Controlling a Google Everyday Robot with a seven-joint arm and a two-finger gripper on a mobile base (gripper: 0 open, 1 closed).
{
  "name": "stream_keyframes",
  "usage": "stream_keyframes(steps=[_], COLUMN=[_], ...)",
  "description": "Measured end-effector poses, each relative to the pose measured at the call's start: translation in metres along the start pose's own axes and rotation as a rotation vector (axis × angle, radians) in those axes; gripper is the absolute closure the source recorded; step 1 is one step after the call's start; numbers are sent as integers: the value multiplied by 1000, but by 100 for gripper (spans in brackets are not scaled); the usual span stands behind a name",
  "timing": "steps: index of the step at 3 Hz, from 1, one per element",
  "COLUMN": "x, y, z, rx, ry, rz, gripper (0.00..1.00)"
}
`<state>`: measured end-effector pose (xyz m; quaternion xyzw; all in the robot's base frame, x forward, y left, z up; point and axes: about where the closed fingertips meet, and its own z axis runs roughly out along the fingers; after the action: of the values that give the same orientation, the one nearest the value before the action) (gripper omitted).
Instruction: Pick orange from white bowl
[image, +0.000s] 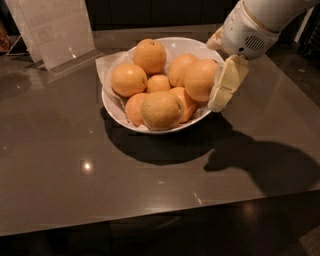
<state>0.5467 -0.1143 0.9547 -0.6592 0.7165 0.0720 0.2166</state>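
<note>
The white bowl (114, 102) sits at the middle back of the dark table, lined with crinkled white paper and holding several oranges. The large, evenly warm orange (199, 79) lies at the bowl's right side. A paler yellowish-tan orange (161, 110) lies at the front. My gripper (222, 75) hangs over the bowl's right rim, right against the right side of the large orange. Its cream-coloured end reaches down past the rim.
A clear acrylic sign holder (55, 31) stands at the back left. The table's front edge (160, 220) runs across the bottom. The arm's white housing (250, 30) fills the upper right, and its shadow falls on the table at the right.
</note>
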Motion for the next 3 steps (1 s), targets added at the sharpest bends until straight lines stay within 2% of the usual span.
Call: stream_keyframes(steps=[2, 3], x=[6, 3], y=[-4, -6], z=[14, 28], rx=[-25, -53], ry=[-22, -35], rz=[38, 46], gripper=[0, 0])
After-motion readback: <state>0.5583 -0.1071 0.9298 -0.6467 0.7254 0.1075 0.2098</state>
